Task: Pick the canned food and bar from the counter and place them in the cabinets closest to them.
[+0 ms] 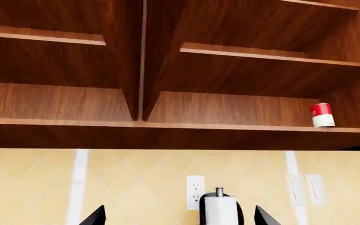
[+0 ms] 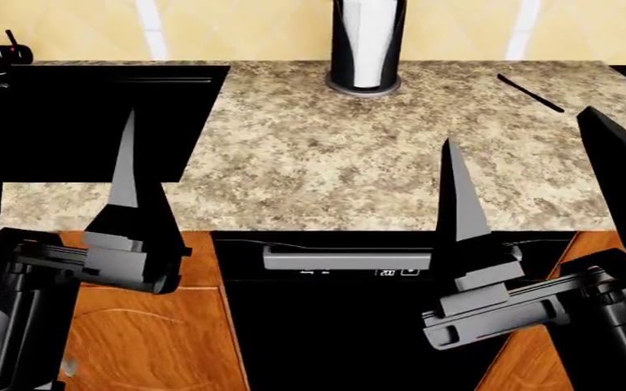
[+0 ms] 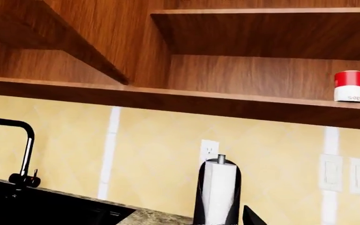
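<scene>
The canned food (image 1: pixel 322 115) stands up on the bottom shelf (image 1: pixel 230 125) of the open cabinet, high above my right end effector. Both my end effectors are spread wide, holding nothing, in front of the tabletop (image 2: pixel 324 155).

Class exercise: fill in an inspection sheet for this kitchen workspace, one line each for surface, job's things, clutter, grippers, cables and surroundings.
Surface: speckled counter, mostly bare.
Job's things: canned food upright on the lowest shelf of the open wall cabinet; bar not seen in any view.
Clutter: paper-towel roll in a black holder by the wall; thin black strip on the counter, back right.
Grippers: left gripper and right gripper hold nothing; jaw gap unclear.
Cables: nothing seen.
Surroundings: black sink, faucet, wall outlet, dishwasher front.
</scene>
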Controlling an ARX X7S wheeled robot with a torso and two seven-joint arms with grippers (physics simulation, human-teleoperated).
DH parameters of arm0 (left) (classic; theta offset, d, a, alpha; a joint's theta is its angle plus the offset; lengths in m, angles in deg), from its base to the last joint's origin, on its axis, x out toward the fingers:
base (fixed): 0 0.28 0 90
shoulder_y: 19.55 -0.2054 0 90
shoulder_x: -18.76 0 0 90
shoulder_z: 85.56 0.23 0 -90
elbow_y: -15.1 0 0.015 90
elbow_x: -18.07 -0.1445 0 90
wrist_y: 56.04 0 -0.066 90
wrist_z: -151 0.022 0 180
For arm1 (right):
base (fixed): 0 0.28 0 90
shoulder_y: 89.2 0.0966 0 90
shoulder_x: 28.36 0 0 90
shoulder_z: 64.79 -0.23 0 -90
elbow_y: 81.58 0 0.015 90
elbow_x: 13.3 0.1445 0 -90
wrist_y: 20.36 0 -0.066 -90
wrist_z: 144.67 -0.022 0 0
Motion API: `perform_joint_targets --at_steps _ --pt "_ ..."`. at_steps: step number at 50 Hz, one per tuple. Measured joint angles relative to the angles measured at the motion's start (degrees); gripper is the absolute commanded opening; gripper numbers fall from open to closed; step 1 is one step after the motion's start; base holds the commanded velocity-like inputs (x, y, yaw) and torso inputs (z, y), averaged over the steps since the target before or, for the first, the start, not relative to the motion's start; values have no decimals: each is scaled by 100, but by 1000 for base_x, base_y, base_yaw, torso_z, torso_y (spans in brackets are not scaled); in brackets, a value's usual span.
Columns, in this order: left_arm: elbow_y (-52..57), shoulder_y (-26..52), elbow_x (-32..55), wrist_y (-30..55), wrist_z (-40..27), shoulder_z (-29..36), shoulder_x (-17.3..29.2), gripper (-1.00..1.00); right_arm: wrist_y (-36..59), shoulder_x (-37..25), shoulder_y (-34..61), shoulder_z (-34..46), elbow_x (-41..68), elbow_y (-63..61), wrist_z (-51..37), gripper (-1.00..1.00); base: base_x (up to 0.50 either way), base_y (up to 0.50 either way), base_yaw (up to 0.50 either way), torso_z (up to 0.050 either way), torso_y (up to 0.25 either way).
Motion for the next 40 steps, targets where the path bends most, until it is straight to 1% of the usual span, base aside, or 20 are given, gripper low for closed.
perform_joint_targets --at_steps 21,40 --pt "23 3 194 -402 -414 326 467 100 3 48 49 65 75 -12 -36 100 94 500 0 0 0" --pt "-1 56 326 -679 -669 574 770 100 3 70 30 83 -37 -13 -41 100 72 500 0 0 0"
